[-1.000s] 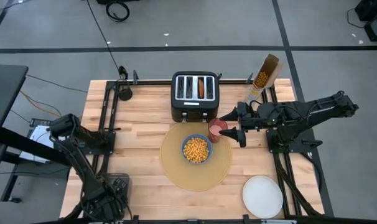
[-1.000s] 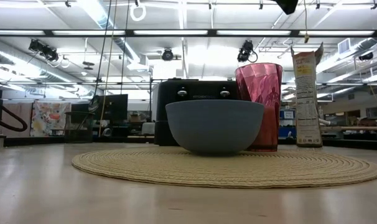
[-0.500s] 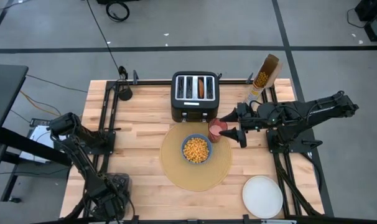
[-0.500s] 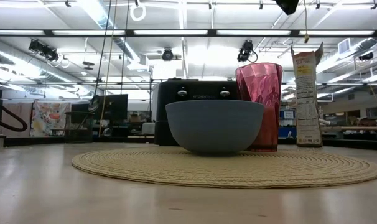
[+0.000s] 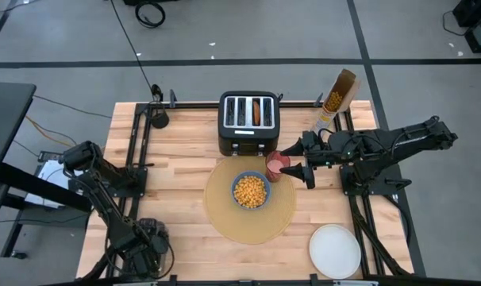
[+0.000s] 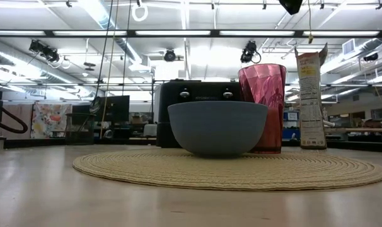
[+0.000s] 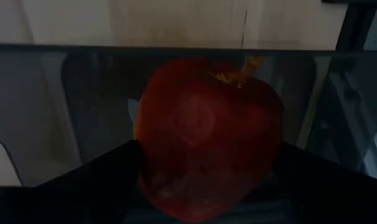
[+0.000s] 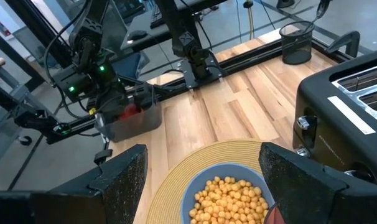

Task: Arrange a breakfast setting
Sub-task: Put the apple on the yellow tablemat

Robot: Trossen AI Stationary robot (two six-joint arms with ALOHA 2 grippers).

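The tan placemat (image 5: 225, 218) lies mid-table. The blue bowl (image 5: 250, 191), full of yellow cereal, stands on it, and the pink cup (image 5: 277, 164) stands upright at its far right rim. My right gripper (image 5: 293, 163) is open, with its fingertips just right of the cup. My left gripper (image 5: 149, 237) is open at the near left, low in a grey bin (image 8: 129, 121). Its fingers stand on either side of the red apple (image 7: 207, 130). The white plate (image 5: 335, 250) lies at the near right. A bagel (image 5: 258, 113) sits in a toaster slot. The spoon is in the black cup holder. My left gripper has one finger (image 7: 83, 186) on each side of the apple's lower half (image 7: 151, 174). The apple rests in the bin. I cannot tell whether the fingers touch it.
A black toaster (image 5: 249, 121) stands just beyond the placemat. An open cereal box (image 5: 337, 97) stands at the far right. A black cup holder (image 8: 297, 43) stands at the far left corner. Metal frame rails run along both table sides.
My left gripper has gone a little toward the table's far edge and right, over the bin. My right arm, the cup and the bowl have kept still.
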